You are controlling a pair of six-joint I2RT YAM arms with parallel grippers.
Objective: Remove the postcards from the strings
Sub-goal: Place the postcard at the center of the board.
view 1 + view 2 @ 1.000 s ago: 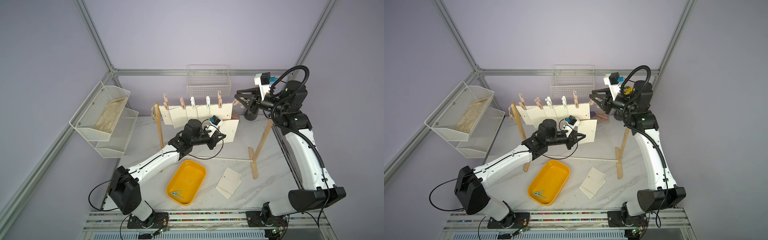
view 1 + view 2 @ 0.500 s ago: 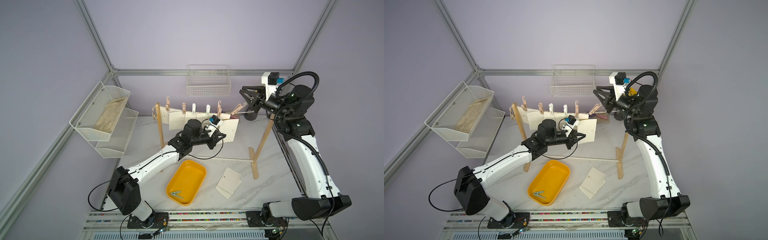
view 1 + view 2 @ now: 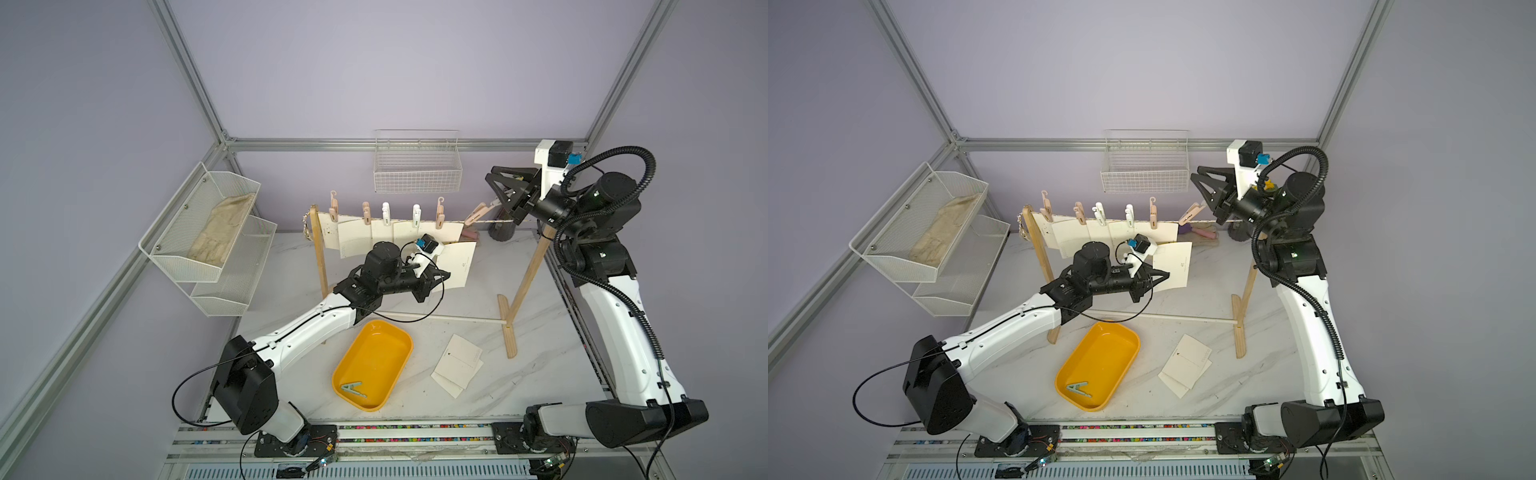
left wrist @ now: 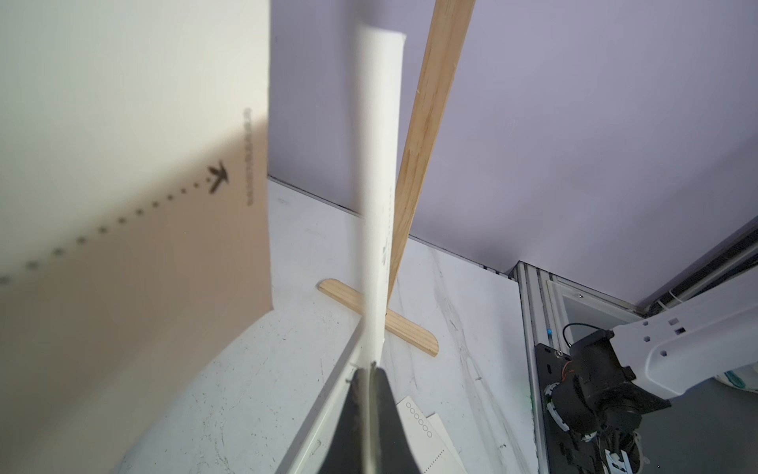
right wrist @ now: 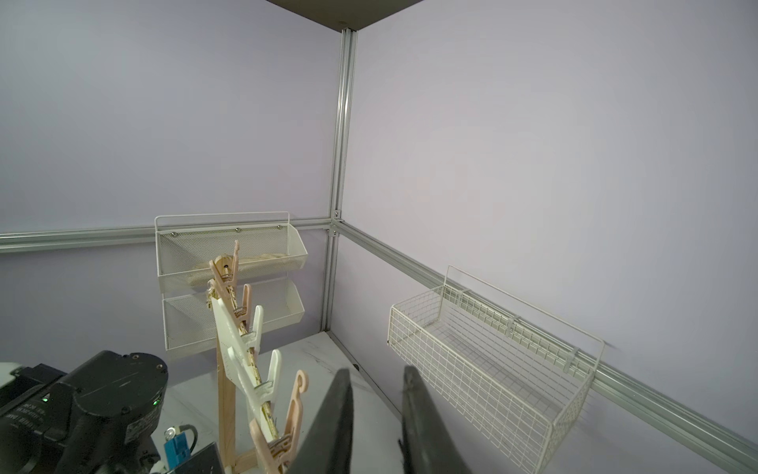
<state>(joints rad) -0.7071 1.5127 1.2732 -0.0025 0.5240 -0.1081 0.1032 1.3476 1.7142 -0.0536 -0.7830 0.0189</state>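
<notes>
Where the rope (image 3: 525, 221) spans the two wooden posts (image 3: 320, 253), the holdings stand as listed.

1. Hanging postcards (image 3: 353, 243): several cream cards, overlapping. They are pinned along the rope by five upright clothespins (image 3: 385, 212), pink and white.
2. Held postcard (image 3: 459, 264): below the rope, toward its right end, upper edge free. The left gripper (image 3: 444, 275) has its jaws clamped on the left edge. The left wrist view shows this card edge-on, rising from the closed tips (image 4: 369, 371).
3. Loose postcards (image 3: 459, 365): a small overlapping stack, flat on the table (image 3: 540, 374), between the right post's foot and the yellow tray (image 3: 409, 343).
4. Green clothespin (image 3: 352, 388): lying inside the yellow tray.
5. Pink clothespin (image 3: 478, 214): tilted, on the rope past the last hanging card. Its upper end is just beside the right gripper's underside; contact cannot be told.
6. Right gripper (image 3: 490, 174): raised above the rope's right end. The jaws are partly open, with a clear gap between the fingers (image 5: 336, 410) and nothing seen in it.
</notes>
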